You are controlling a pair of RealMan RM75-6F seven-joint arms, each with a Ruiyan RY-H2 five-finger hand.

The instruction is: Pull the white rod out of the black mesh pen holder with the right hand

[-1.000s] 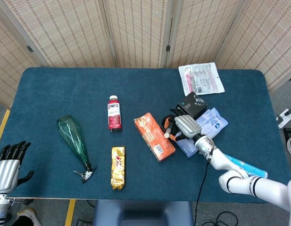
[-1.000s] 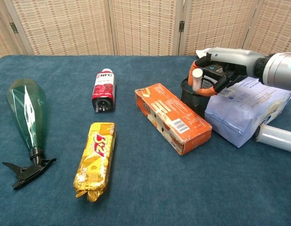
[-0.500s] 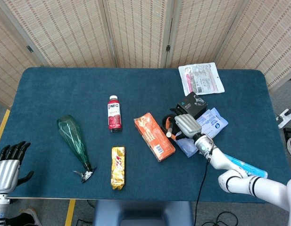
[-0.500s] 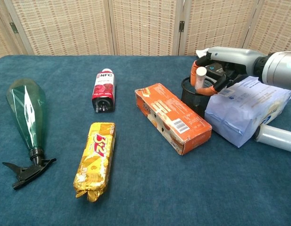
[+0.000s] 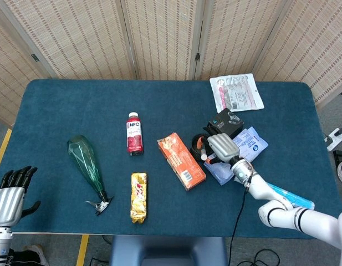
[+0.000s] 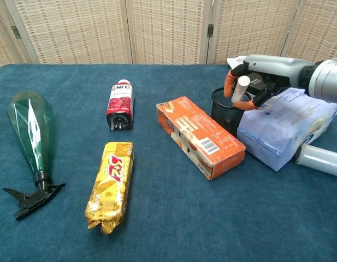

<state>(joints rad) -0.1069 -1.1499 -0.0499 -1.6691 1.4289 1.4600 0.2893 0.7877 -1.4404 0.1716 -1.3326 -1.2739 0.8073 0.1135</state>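
Observation:
The black mesh pen holder point(image 6: 225, 111) stands upright between the orange box and a pale blue bag; in the head view the pen holder point(image 5: 197, 145) shows just left of my right hand. My right hand point(image 6: 259, 73) hovers over its rim and pinches the white rod point(image 6: 238, 89) between orange-tipped fingers. The rod is tilted, its top leaning right, its lower end still down inside the holder. In the head view the right hand point(image 5: 220, 147) covers most of the rod point(image 5: 205, 155). My left hand point(image 5: 9, 198) rests off the table's front left corner, holding nothing, fingers apart.
An orange box point(image 6: 199, 135) lies right beside the holder's left. A pale blue bag point(image 6: 283, 127) and a black box point(image 5: 226, 123) crowd its right. Further left lie a red juice bottle point(image 6: 120, 105), a gold snack bar point(image 6: 111, 185) and a green spray bottle point(image 6: 29, 140). A white packet point(image 5: 235, 92) sits at the back.
My right hand has shifted slightly right, tilting the white rod. The left hand has stayed put.

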